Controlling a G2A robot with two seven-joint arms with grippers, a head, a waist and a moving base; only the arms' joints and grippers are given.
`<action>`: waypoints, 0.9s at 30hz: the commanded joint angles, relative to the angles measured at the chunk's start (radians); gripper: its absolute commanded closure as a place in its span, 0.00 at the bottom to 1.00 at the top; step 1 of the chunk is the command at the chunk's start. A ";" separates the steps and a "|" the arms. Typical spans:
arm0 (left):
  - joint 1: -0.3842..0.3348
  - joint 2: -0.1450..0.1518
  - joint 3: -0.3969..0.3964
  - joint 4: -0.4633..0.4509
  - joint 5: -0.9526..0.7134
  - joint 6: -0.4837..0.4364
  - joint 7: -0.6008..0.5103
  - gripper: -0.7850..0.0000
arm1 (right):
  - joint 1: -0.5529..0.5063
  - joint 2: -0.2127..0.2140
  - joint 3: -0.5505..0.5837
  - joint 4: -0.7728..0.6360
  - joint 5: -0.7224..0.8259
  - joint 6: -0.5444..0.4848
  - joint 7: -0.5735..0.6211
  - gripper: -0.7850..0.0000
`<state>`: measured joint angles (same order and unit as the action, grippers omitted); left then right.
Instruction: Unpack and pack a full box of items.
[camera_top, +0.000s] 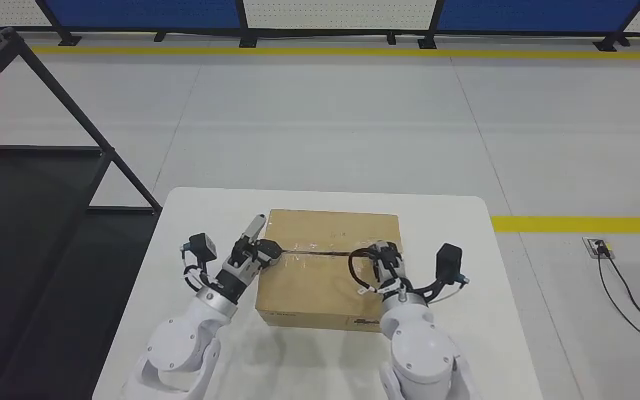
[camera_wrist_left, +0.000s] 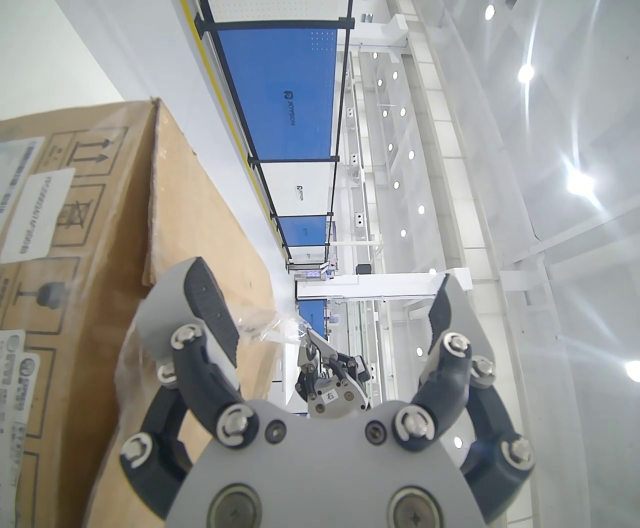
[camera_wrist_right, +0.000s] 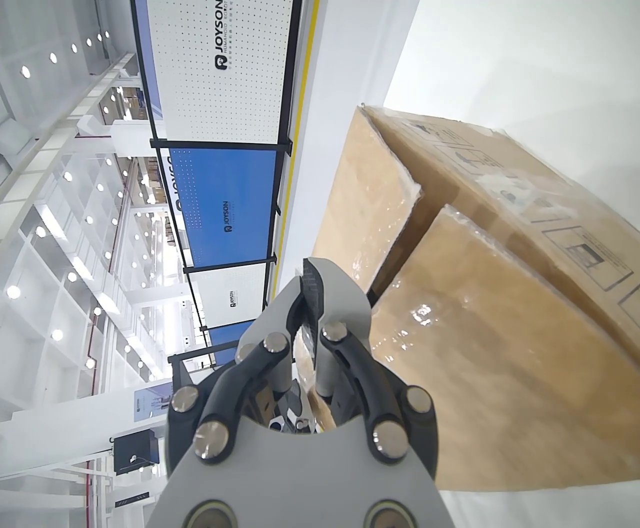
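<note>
A brown cardboard box (camera_top: 320, 285) stands on the white table (camera_top: 450, 225), with a dark seam running across its top between the two flaps. My left gripper (camera_top: 258, 243) is at the box's left end, by the seam. It is open (camera_wrist_left: 322, 280); one finger (camera_wrist_left: 210, 305) lies against the top edge of the box (camera_wrist_left: 100, 210) and the other stands free in the air. My right gripper (camera_top: 372, 262) is over the seam near the box's right end, with its jaws shut (camera_wrist_right: 306, 290). Beside it the box (camera_wrist_right: 475, 325) shows its two flaps slightly parted and clear tape along their edges.
A black metal frame (camera_top: 70, 150) stands off the table's left side. Bare tabletop lies behind the box and to its right. A yellow floor line (camera_top: 570, 224) and a cable (camera_top: 615, 280) are on the floor at the right.
</note>
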<state>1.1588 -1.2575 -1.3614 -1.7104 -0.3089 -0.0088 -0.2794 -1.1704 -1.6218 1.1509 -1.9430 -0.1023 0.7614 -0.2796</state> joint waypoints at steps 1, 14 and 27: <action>0.001 0.000 -0.001 0.001 0.001 -0.002 -0.001 0.00 | 0.000 -0.001 0.000 -0.004 -0.002 0.003 0.001 0.64; 0.001 -0.002 -0.009 0.010 -0.006 -0.005 -0.012 0.00 | -0.023 -0.005 0.023 -0.037 -0.017 0.017 0.018 0.58; 0.007 -0.004 -0.021 0.003 -0.014 -0.026 -0.005 0.00 | -0.080 -0.013 0.097 -0.141 0.062 -0.112 -0.009 0.35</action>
<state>1.1644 -1.2607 -1.3819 -1.7065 -0.3208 -0.0296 -0.2866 -1.2417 -1.6347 1.2525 -2.0726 -0.0608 0.6808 -0.3073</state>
